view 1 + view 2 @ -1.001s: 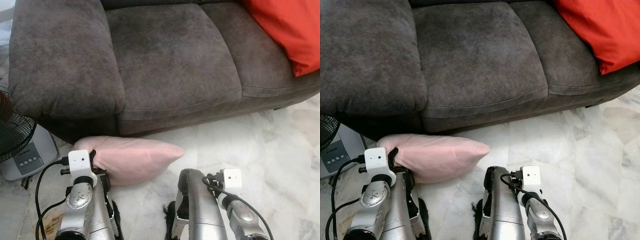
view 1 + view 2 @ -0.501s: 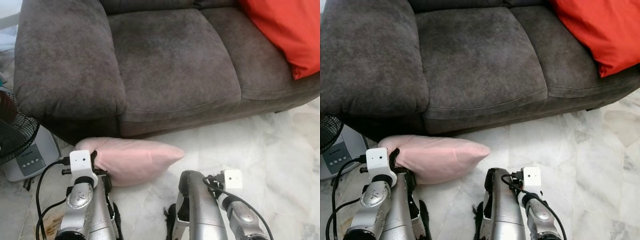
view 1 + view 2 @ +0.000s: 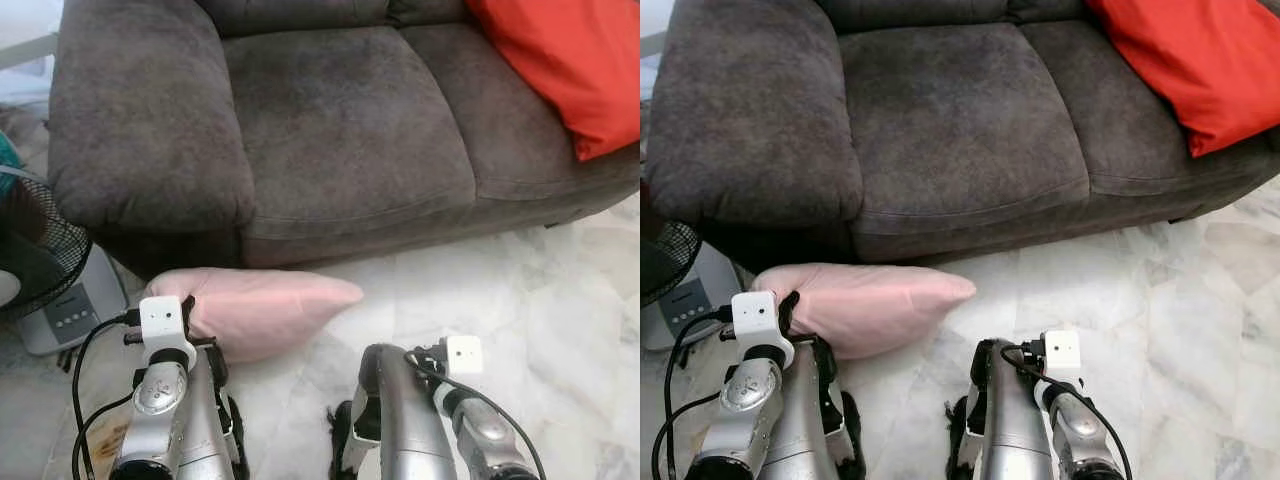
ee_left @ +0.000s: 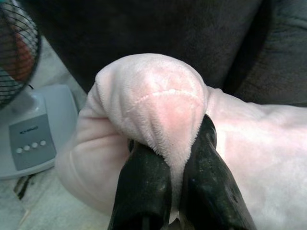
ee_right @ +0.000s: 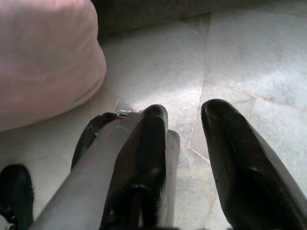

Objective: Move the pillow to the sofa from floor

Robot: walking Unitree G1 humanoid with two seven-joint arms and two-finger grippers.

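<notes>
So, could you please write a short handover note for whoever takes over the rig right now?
Left hand: shut on a bunched corner of the pink pillow, low in front of the sofa's armrest.
Right hand: open, holding nothing, above the marble floor.
Pillow: beside the fan, in front of the dark grey sofa; whether it is off the floor cannot be told. A red cushion sits at the sofa's right end.
Done: pillow gripped.
Left: raise it and set it on the sofa seat.
</notes>
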